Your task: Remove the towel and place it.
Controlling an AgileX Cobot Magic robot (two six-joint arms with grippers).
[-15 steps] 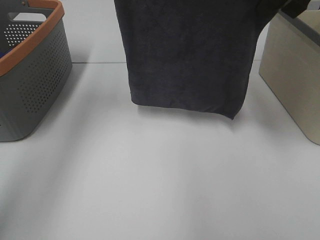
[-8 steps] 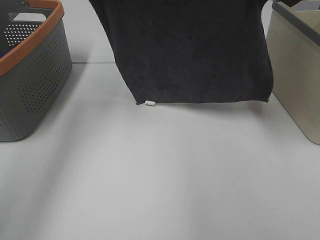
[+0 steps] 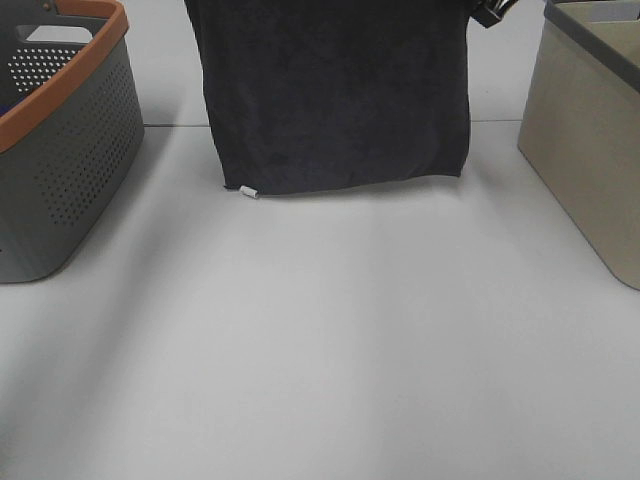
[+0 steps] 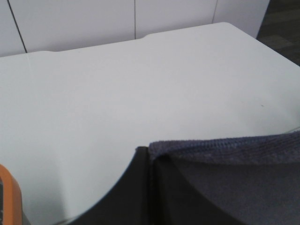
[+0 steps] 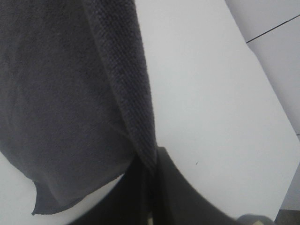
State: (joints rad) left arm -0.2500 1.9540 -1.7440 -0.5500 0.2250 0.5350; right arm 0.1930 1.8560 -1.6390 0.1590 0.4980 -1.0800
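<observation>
The dark charcoal towel [image 3: 335, 95] hangs spread flat from the top edge of the exterior view, its lower hem just above the white table [image 3: 330, 340]. A small white tag [image 3: 249, 190] sits at its lower left corner. My left gripper [image 4: 150, 161] is shut on one upper edge of the towel [image 4: 234, 157]. My right gripper [image 5: 151, 176] is shut on the other edge, with the towel [image 5: 61, 93] hanging below it. In the exterior view only a bit of the right gripper [image 3: 487, 13] shows at the top; the left gripper is out of that view.
A grey perforated basket with an orange rim [image 3: 70, 70] stands at the left; its rim [image 4: 7, 197] also shows in the left wrist view. A beige bin with a grey rim [image 3: 585, 150] stands at the right.
The hanging towel has swung and shifted to the left and straightened. Its hem and white tag moved left and farther back. Both grippers still hold it.
</observation>
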